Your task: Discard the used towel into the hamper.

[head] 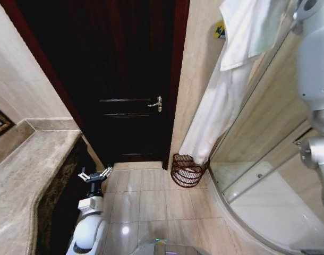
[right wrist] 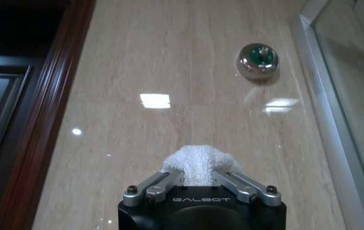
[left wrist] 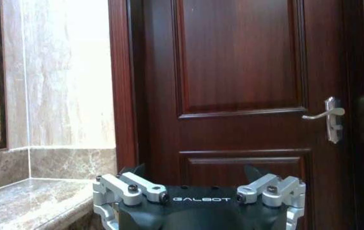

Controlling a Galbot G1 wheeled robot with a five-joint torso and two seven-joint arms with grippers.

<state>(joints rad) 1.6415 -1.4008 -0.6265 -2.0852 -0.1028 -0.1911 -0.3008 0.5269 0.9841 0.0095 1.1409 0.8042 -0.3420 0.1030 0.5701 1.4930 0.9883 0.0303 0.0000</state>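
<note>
Transport step, I judge: right end effector (right wrist: 198, 181) pinches the white towel (head: 220, 101), held high against the wall. Next, it wants lowering over the hamper (head: 187, 170). Left end effector (head: 95, 175) idles spread beside the counter (head: 24, 170).

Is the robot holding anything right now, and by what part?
Yes. The right pincer is shut on a bunched fold near the top of the white towel, which hangs down over the hamper. The left pincer is open and holds nothing.
</note>
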